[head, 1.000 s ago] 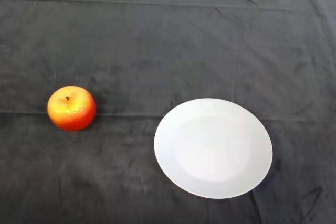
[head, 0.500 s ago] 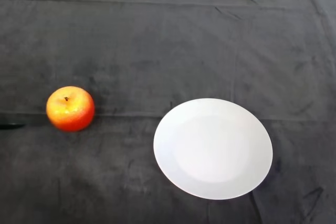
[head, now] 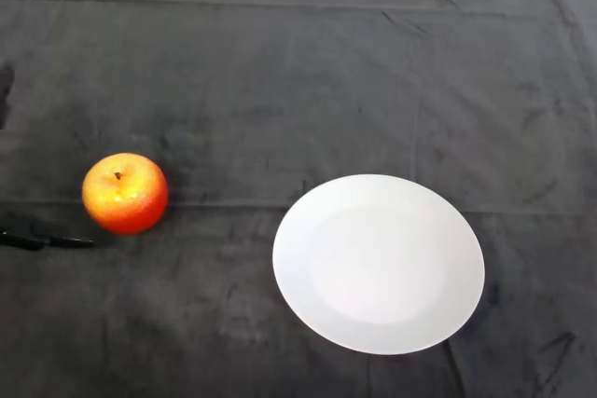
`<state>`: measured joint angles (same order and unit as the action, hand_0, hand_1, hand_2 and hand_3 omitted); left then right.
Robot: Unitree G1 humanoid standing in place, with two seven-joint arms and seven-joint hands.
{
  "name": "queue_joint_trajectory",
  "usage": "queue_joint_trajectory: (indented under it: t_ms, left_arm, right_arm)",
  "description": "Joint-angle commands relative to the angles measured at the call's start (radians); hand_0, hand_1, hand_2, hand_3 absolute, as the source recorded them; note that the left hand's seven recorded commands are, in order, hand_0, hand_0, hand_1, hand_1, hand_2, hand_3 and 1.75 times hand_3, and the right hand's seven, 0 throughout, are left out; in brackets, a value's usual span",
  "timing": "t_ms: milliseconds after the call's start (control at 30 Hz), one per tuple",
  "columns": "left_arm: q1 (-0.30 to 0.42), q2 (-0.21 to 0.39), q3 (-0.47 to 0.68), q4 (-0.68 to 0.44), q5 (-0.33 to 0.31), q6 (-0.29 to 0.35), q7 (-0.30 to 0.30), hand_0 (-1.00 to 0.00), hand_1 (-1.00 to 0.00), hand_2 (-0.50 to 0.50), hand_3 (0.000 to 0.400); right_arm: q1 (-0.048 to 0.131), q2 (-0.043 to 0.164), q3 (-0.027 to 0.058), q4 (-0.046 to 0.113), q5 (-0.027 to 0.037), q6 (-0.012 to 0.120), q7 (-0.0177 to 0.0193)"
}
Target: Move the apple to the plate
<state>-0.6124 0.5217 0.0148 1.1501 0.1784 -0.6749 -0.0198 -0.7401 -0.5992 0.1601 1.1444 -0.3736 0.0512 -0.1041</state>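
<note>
A red and yellow apple (head: 125,193) stands upright on the dark cloth at the left, stem up. A white round plate (head: 378,263) lies to its right, nearer the front, with nothing on it. My left hand (head: 37,240) just enters at the left edge: a black finger lies low and straight, its tip close to the apple's lower left side without touching it. Another dark part of the hand shows at the left edge higher up. The rest of the hand and arm are out of view.
The table is covered by a dark cloth (head: 298,72) with creases. Its far edge runs along the top of the view.
The black finger has slid in further from the left edge toward the apple, and a second dark part has appeared higher on that edge. The apple and plate have not moved.
</note>
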Motion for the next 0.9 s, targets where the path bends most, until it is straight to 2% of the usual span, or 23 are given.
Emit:
queue_joint_trajectory:
  t_ms: [33,433,500,533,567,600,633,667,733,767,867,900]
  left_arm:
    - [-0.047,-0.015,-0.017,-0.022,-0.003,-0.004,-0.02,0.0,0.0,0.0,0.0]
    - [-0.073,-0.065,-0.028,0.007,-0.026,0.051,-0.101,0.0,0.0,0.0,0.0]
    - [-0.076,-0.067,-0.029,0.01,-0.03,0.059,-0.115,-0.33,0.0,-0.16,0.13]
    - [-0.077,-0.068,-0.029,0.01,-0.031,0.063,-0.121,-0.6,0.0,-0.3,0.242]
    - [-0.077,-0.069,-0.029,0.011,-0.033,0.066,-0.126,-0.66,0.0,-0.33,0.264]
    - [-0.076,-0.07,-0.029,0.011,-0.034,0.068,-0.132,-0.84,0.0,-0.42,0.334]
    - [-0.074,-0.07,-0.03,0.011,-0.035,0.069,-0.137,-0.94,0.0,-0.47,0.375]
    - [-0.073,-0.071,-0.03,0.011,-0.036,0.071,-0.143,-1.0,0.0,-0.5,0.4]
    - [-0.072,-0.071,-0.031,0.012,-0.038,0.076,-0.152,-1.0,0.0,-0.5,0.4]
    - [-0.073,-0.071,-0.031,0.012,-0.039,0.079,-0.158,-1.0,-0.04,-0.48,0.4]
    - [-0.075,-0.071,-0.032,0.011,-0.042,0.089,-0.172,-1.0,-0.23,-0.39,0.4]
    - [-0.075,-0.07,-0.032,0.011,-0.042,0.092,-0.176,-1.0,-0.34,-0.33,0.4]
  right_arm:
    - [0.014,-0.007,-0.009,0.019,0.0066,-0.004,0.0022]
    - [0.015,-0.007,-0.0091,0.018,0.0068,-0.003,0.0024]
    - [0.015,-0.007,-0.0091,0.018,0.0069,-0.003,0.0024]
    - [0.015,-0.007,-0.0091,0.017,0.0069,-0.003,0.0024]
    - [0.015,-0.007,-0.0091,0.017,0.0069,-0.003,0.0024]
    - [0.015,-0.007,-0.0091,0.017,0.0069,-0.003,0.0025]
    - [0.015,-0.007,-0.0091,0.017,0.0069,-0.003,0.0025]
    - [0.015,-0.007,-0.0091,0.017,0.0069,-0.003,0.0025]
    - [0.015,-0.007,-0.0091,0.017,0.0069,-0.003,0.0025]
    - [0.015,-0.007,-0.0091,0.017,0.0069,-0.003,0.0025]
    - [0.015,-0.007,-0.0091,0.017,0.007,-0.003,0.0025]
    - [0.015,-0.007,-0.0091,0.017,0.007,-0.003,0.0026]
